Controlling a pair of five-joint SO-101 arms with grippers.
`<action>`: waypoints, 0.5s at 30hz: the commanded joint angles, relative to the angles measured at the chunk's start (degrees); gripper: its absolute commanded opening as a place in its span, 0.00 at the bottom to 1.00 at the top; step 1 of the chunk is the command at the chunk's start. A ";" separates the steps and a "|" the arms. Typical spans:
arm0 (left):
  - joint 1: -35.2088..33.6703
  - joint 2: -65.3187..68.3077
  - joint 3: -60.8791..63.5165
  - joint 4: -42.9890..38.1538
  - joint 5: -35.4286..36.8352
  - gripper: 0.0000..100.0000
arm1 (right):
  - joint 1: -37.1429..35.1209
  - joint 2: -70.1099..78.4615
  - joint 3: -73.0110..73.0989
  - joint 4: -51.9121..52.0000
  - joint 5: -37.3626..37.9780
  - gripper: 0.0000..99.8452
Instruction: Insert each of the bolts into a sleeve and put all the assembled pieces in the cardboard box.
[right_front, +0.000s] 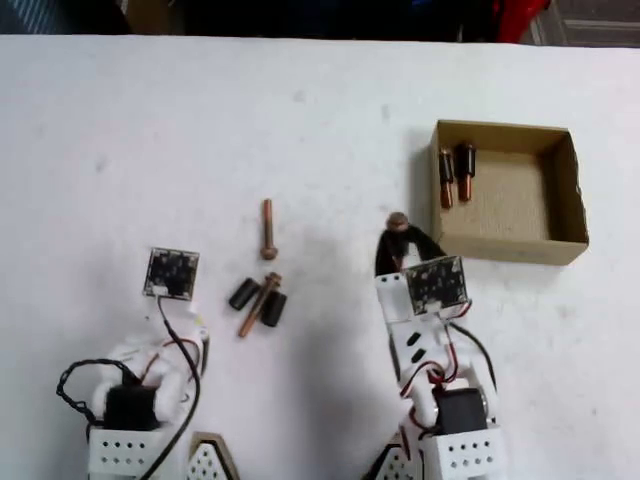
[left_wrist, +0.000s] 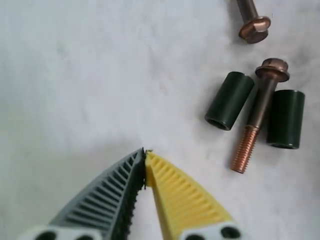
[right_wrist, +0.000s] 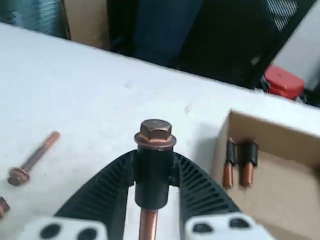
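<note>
- Right claw (right_wrist: 154, 161) was clamped shut on an assembled piece (right_wrist: 154, 145): black sleeve pinched between the two fingers, bolt head sitting on top, copper thread poking out below.
- It hung above the desk (right_front: 150, 130), just beside the cardboard box (right_front: 510, 245), at the wall that faces the loose parts and not yet over the opening.
- Step in hand, as I read it: carry this piece over that wall and set it down inside.
- To do it well, the piece wanted lifting clear of the rim first, since the thread below the fingers looked likely to catch the cardboard.
- The grip was on the sleeve alone, so the bolt was probably only resting in it. Keeping the head uppermost should stop it sliding out.
- Best let go low, over bare box floor, beside the two finished pieces (right_front: 455, 175) that lay side by side along that same wall.
- Left claw (left_wrist: 145, 154) had its grey and yellow fingers together, tips meeting, nothing between them, over bare desk.
- Near it a bolt (left_wrist: 260, 115) lay between two loose sleeves (left_wrist: 229, 100), with a second bolt (left_wrist: 254, 27) just beyond.
- Two pairings looked left to do after this drop.
</note>
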 joint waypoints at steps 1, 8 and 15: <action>-0.04 -0.57 -0.18 2.64 -0.53 0.02 | 2.68 -0.57 -6.33 4.70 0.79 0.02; -0.31 -0.57 -0.18 2.81 -0.62 0.02 | 4.53 -0.40 -14.77 10.77 0.97 0.02; -0.31 -0.57 -0.18 2.81 -0.62 0.02 | 4.62 0.22 -18.73 10.59 1.05 0.02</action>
